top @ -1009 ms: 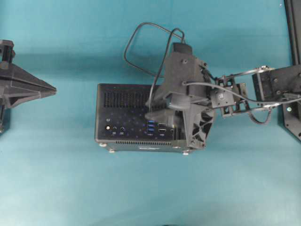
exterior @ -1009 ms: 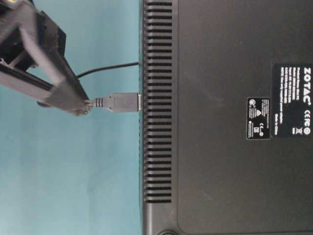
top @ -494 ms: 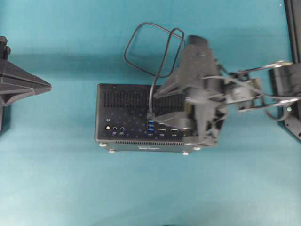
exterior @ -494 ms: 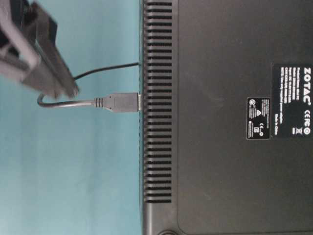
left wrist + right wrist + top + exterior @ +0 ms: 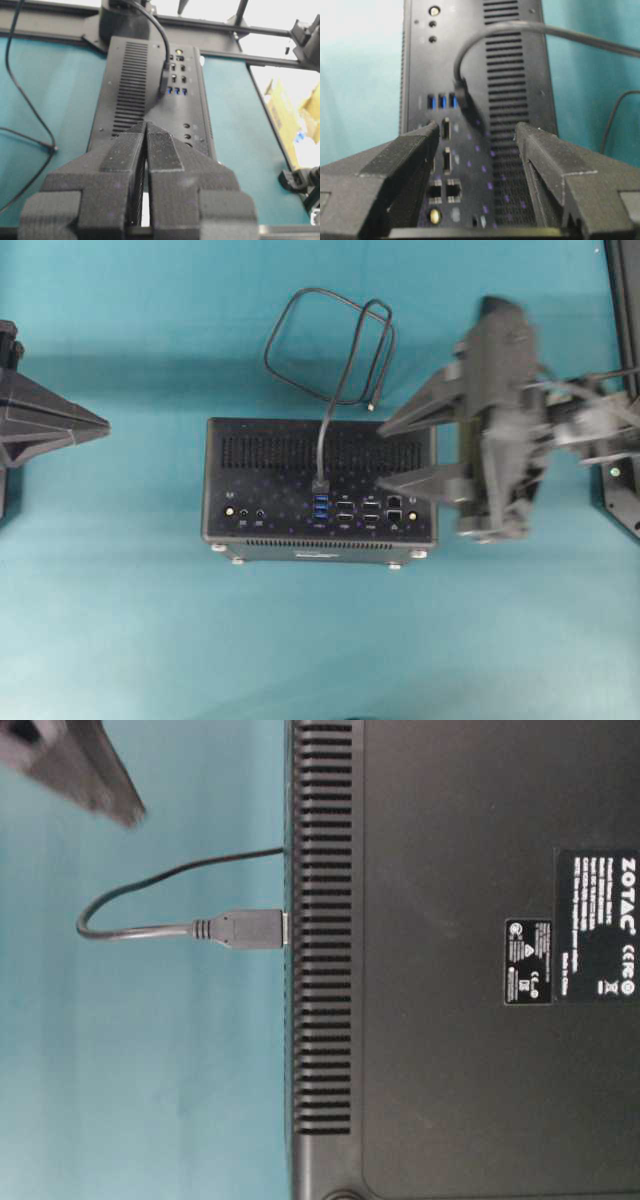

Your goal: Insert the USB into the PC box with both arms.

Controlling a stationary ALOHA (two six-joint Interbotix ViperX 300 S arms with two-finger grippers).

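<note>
USB sits plugged into PC box; right gripper spread wide beside it, empty.

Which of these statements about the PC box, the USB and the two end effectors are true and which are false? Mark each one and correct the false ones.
1. The USB plug sits in a port of the PC box. True.
2. The right end effector is clamped on the plug. False: its fingers stand open, off to the side of the plug, holding nothing.
3. The left end effector is closed and empty. True.
4. The cable lies in a loop on the teal surface beyond the box. True.
5. The left end effector rests on the box. False: in the overhead view it is well clear of the box's left side.
</note>
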